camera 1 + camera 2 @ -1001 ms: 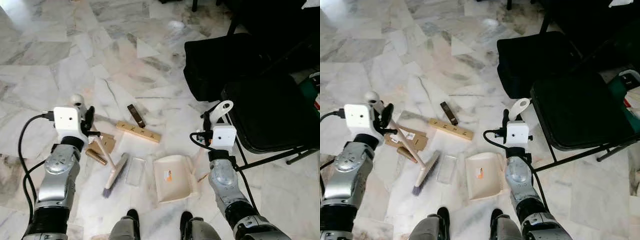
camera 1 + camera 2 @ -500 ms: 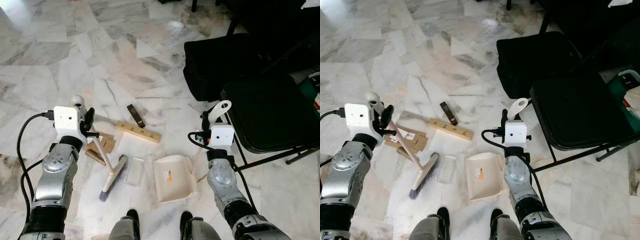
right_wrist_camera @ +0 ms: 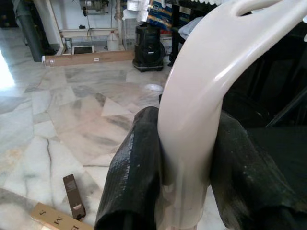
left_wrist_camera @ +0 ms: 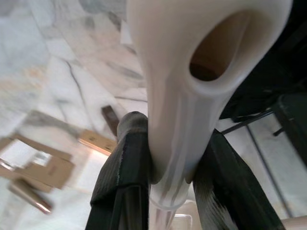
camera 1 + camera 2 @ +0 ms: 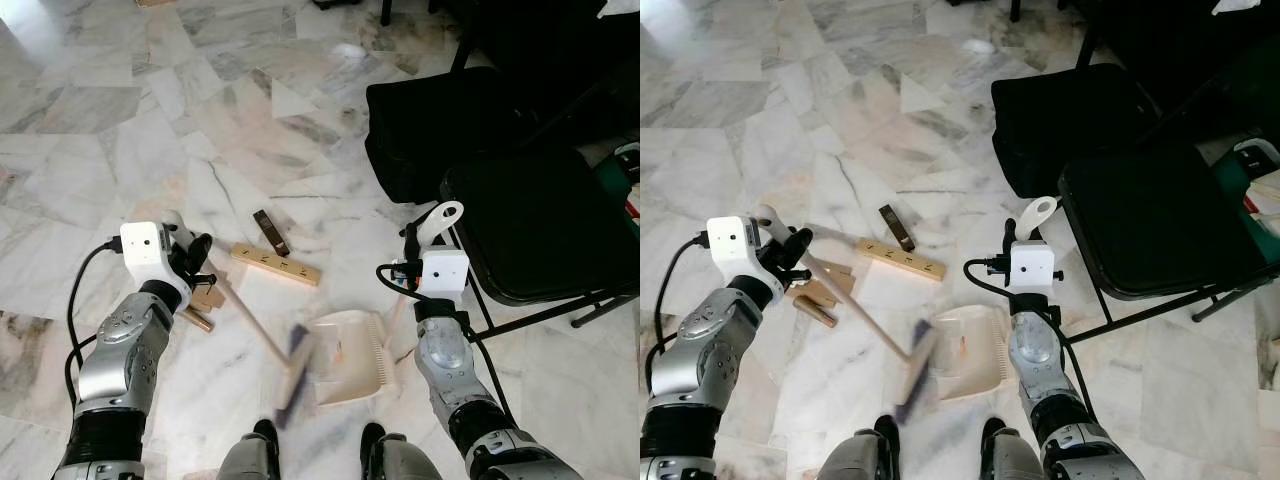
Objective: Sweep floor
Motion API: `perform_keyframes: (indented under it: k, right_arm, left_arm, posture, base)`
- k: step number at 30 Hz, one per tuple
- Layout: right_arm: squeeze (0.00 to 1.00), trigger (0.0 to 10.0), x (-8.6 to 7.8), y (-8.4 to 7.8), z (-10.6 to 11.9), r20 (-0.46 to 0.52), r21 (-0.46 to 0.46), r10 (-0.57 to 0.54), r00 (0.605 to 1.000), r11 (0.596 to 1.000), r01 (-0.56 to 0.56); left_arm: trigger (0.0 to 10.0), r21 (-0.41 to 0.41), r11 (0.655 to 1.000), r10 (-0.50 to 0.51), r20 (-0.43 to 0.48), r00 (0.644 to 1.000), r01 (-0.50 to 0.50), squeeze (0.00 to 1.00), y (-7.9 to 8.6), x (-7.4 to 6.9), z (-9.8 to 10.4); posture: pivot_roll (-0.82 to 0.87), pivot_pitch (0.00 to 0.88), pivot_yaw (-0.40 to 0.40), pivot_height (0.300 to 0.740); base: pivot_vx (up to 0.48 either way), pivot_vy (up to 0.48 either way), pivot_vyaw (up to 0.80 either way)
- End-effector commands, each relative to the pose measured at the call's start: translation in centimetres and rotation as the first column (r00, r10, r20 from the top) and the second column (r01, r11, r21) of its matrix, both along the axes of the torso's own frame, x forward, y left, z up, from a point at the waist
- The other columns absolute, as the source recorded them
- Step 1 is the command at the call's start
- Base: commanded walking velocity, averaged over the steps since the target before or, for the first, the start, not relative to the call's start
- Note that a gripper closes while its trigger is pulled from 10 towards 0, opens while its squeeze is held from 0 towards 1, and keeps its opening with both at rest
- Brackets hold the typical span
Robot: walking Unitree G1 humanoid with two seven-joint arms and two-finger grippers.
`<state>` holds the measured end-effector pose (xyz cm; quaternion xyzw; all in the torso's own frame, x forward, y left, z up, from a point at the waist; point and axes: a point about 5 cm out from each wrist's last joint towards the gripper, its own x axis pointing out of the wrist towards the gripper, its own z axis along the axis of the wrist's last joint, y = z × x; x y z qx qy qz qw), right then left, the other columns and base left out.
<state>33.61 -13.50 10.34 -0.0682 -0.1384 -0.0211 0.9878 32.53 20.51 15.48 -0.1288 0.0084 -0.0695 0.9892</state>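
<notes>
Low in the frame's centre, the brush (image 5: pixel 292 372) head is a blur at the left lip of the dustpan (image 5: pixel 345 358), so a sweeping stroke looks under way. The left gripper (image 5: pixel 197 262), centre left, is clamped on the brush handle; the right gripper (image 5: pixel 412 243), centre right, is clamped on the dustpan handle. Scraps (image 5: pixel 205 298) lie by the left gripper and a strip (image 5: pixel 277 264) at centre, unswept: the next stroke probably needs the brush carried behind them.

Both silver arms are reaching forward and down over the floor, the left gripper (image 5: pixel 196 262) clamping its black fingers (image 4: pixel 125 158) on the brush handle (image 4: pixel 180 120) while the right gripper (image 5: pixel 412 240) is holding the dustpan handle (image 3: pixel 201 96).
</notes>
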Motion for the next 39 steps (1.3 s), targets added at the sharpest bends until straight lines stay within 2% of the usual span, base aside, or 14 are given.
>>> perform_keyframes:
  k: [1, 9, 11, 12, 13, 14, 17, 24, 26, 28, 30, 33, 35, 39]
  right_arm:
    - [0.00, 10.0, -0.4, -0.2, -1.3, -0.062, 0.003, -0.010, 0.998, 1.000, 0.010]
    - [0.00, 10.0, -0.1, -0.5, -1.0, -0.067, 0.035, -0.023, 0.997, 0.999, 0.025]
    - [0.00, 10.0, 0.2, -1.0, -0.8, -0.071, 0.056, -0.035, 0.997, 0.998, 0.039]
    - [0.00, 10.0, 0.2, -1.0, -0.8, -0.071, 0.056, -0.035, 0.997, 0.998, 0.039]
    - [0.00, 10.0, 0.4, -1.5, -0.6, -0.070, 0.073, -0.048, 0.996, 0.996, 0.053]
    - [0.00, 10.0, 0.5, -1.7, -0.4, -0.067, 0.073, -0.051, 0.996, 0.996, 0.056]
    - [0.00, 10.0, 0.7, -2.0, -0.3, -0.072, 0.067, -0.055, 0.996, 0.996, 0.059]
    - [0.00, 10.0, 1.1, -3.1, 0.1, -0.078, 0.061, -0.072, 0.994, 0.995, 0.077]
    - [0.00, 10.0, 1.3, -3.5, 0.5, -0.067, 0.059, -0.084, 0.994, 0.994, 0.088]
    - [0.00, 10.0, 1.4, -3.7, 0.6, -0.063, 0.062, -0.091, 0.994, 0.994, 0.095]
    - [0.00, 10.0, 1.4, -4.1, 0.8, -0.056, 0.066, -0.102, 0.993, 0.992, 0.106]
    - [0.00, 10.0, 1.6, -4.5, 1.1, -0.054, 0.120, -0.116, 0.992, 0.985, 0.122]
    - [0.00, 10.0, 1.7, -4.5, 1.4, -0.044, 0.151, -0.111, 0.993, 0.982, 0.116]
    - [0.00, 10.0, 1.8, -4.4, 2.0, -0.013, 0.185, -0.103, 0.995, 0.977, 0.103]
  left_arm:
    - [10.0, -0.099, 0.995, -0.015, -0.008, 1.000, 0.014, 0.00, 0.0, -0.1, 0.1]
    - [10.0, -0.081, 0.997, -0.003, 0.021, 1.000, 0.005, 0.00, 0.5, 0.2, 1.0]
    - [10.0, -0.003, 1.000, 0.018, 0.078, 0.997, -0.018, 0.00, 1.0, 0.0, 2.3]
    - [10.0, -0.003, 1.000, 0.018, 0.078, 0.997, -0.018, 0.00, 1.0, 0.0, 2.3]
    - [10.0, 0.055, 0.998, 0.025, 0.152, 0.988, -0.034, 0.00, 1.5, -0.3, 3.9]
    - [10.0, 0.070, 0.997, 0.013, 0.191, 0.981, -0.027, 0.00, 1.7, -0.7, 5.0]
    - [10.0, 0.121, 0.992, 0.006, 0.225, 0.974, -0.034, 0.00, 2.0, -1.0, 6.1]
    - [10.0, 0.162, 0.983, 0.025, 0.331, 0.943, -0.083, 0.00, 2.2, -1.2, 8.9]
    - [10.0, 0.136, 0.984, 0.056, 0.373, 0.926, -0.114, 0.00, 2.3, -0.9, 9.7]
    - [10.0, 0.125, 0.984, 0.068, 0.389, 0.919, -0.126, 0.00, 2.3, -0.7, 9.8]
    - [10.0, 0.123, 0.974, 0.123, 0.416, 0.901, -0.190, 0.00, 2.8, -0.5, 9.9]
    - [10.0, 0.176, 0.949, 0.166, 0.429, 0.888, -0.262, 0.00, 2.8, 0.1, 9.2]
    - [10.0, 0.218, 0.941, 0.149, 0.417, 0.897, -0.258, 0.00, 2.1, 0.6, 8.1]
    - [10.0, 0.240, 0.938, 0.146, 0.381, 0.913, -0.250, 0.00, 1.1, 1.2, 6.2]
  posture:
    - [0.20, 0.322, 0.032, 0.740]
    - [0.20, 0.294, 0.026, 0.740]
    - [0.20, 0.273, 0.025, 0.740]
    - [0.20, 0.273, 0.025, 0.740]
    - [0.21, 0.256, 0.022, 0.740]
    - [0.21, 0.241, 0.020, 0.740]
    - [0.22, 0.207, 0.014, 0.740]
    - [0.22, 0.129, 0.000, 0.740]
    - [0.20, 0.085, 0.000, 0.740]
    - [0.20, 0.078, 0.000, 0.740]
    - [0.19, 0.058, -0.001, 0.740]
    - [0.17, 0.021, -0.005, 0.740]
    - [0.14, 0.000, -0.009, 0.740]
    - [0.10, 0.000, -0.007, 0.740]
  base:
    - [0.000, 0.000, 0.00]
    - [0.000, 0.000, 0.00]
    - [0.000, 0.000, 0.00]
    - [0.000, 0.000, 0.00]
    - [0.000, 0.000, 0.00]
    - [0.000, 0.000, 0.00]
    - [0.000, 0.000, 0.00]
    - [0.000, 0.000, 0.00]
    - [0.000, 0.000, 0.00]
    - [0.000, 0.000, 0.00]
    - [0.000, 0.000, 0.00]
    - [0.000, 0.000, 0.00]
    - [0.000, 0.000, 0.00]
    - [0.000, 0.000, 0.00]
